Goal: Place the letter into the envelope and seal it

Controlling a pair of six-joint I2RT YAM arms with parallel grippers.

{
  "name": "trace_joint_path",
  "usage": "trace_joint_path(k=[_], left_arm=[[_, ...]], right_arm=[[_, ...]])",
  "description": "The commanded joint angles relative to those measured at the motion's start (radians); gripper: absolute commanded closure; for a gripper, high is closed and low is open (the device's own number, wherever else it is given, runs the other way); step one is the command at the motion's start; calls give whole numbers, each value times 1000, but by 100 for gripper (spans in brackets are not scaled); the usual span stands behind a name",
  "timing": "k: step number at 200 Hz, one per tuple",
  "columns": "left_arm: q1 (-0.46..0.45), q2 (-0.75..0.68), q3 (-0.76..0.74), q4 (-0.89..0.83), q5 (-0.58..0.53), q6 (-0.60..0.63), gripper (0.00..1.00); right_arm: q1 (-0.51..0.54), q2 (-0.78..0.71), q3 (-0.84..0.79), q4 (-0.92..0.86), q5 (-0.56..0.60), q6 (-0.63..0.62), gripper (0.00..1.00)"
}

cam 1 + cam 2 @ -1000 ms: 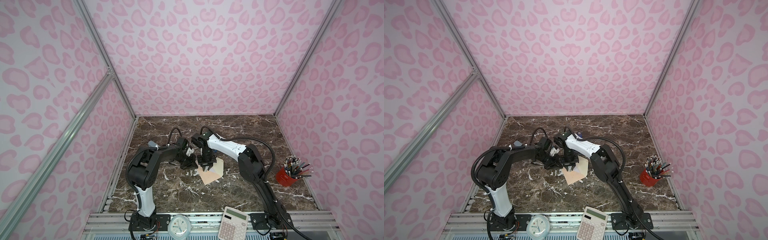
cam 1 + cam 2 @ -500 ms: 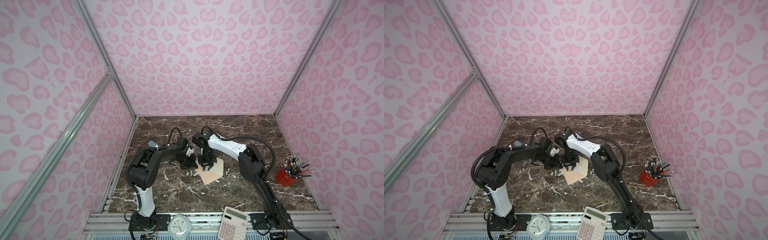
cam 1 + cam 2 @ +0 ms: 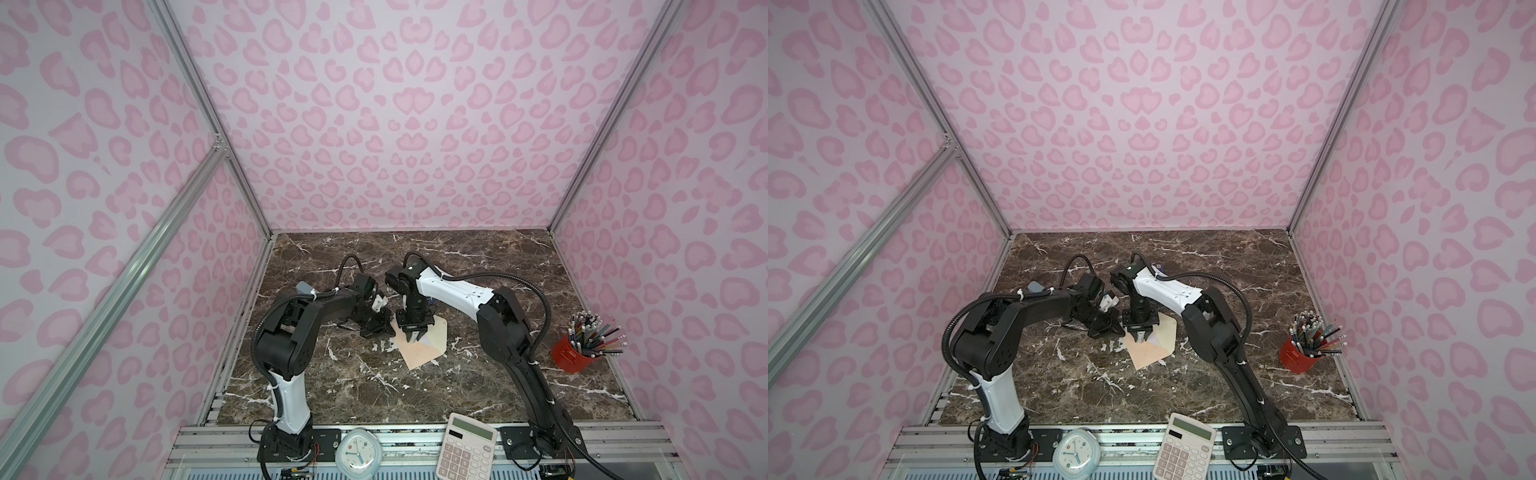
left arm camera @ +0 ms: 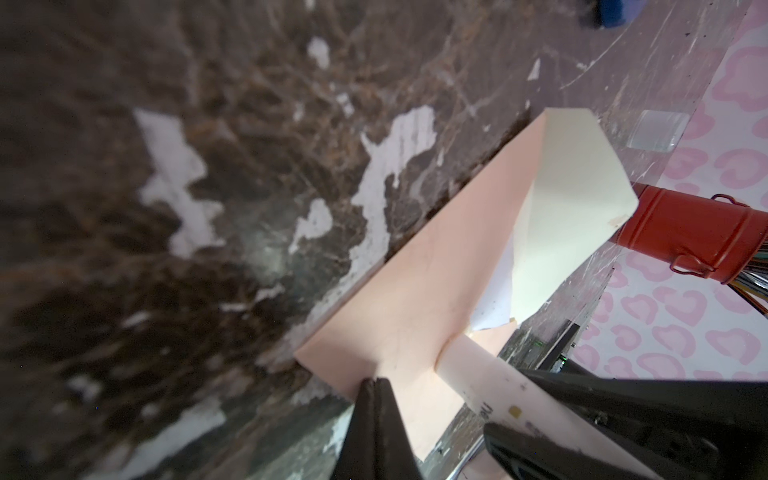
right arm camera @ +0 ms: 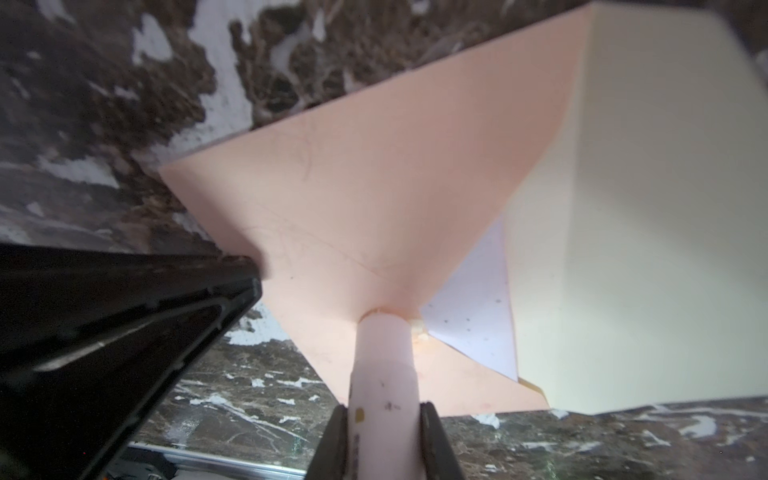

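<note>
Right tool (image 5: 383,419) grasping pale-pink stick (image 5: 384,357), stick tip down on envelope (image 5: 353,195). Left tool (image 4: 376,388) clenched, tips on envelope edge. Envelope flat on tabletop (image 5: 104,104), flap open; letter (image 5: 473,320) sliver inside, beside stick tip.

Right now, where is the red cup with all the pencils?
In both top views the red pencil cup stands upright on the marble table near its right edge, beside the pink wall, well to the right of the envelope.
</note>
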State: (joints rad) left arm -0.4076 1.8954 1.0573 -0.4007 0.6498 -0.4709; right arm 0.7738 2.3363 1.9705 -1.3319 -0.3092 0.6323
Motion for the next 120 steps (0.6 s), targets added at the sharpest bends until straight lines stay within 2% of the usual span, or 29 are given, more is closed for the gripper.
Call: trace_joint_path(k=[1,62,89,120], left_arm=[[1,3,7,-22,-12,12,96],[1,7,10,-20,-6,12,96],[0,13,18,-39,-10,24,96],[2,14,21,-42,-16,25,96]], right_arm=[[-6,37,-23,-80,191,0,100],[-3,20,-3,-58,153,-4,100],[2,-43,10,-26,119,9,100],[-11,-131,-6,-61,141,7,100]])
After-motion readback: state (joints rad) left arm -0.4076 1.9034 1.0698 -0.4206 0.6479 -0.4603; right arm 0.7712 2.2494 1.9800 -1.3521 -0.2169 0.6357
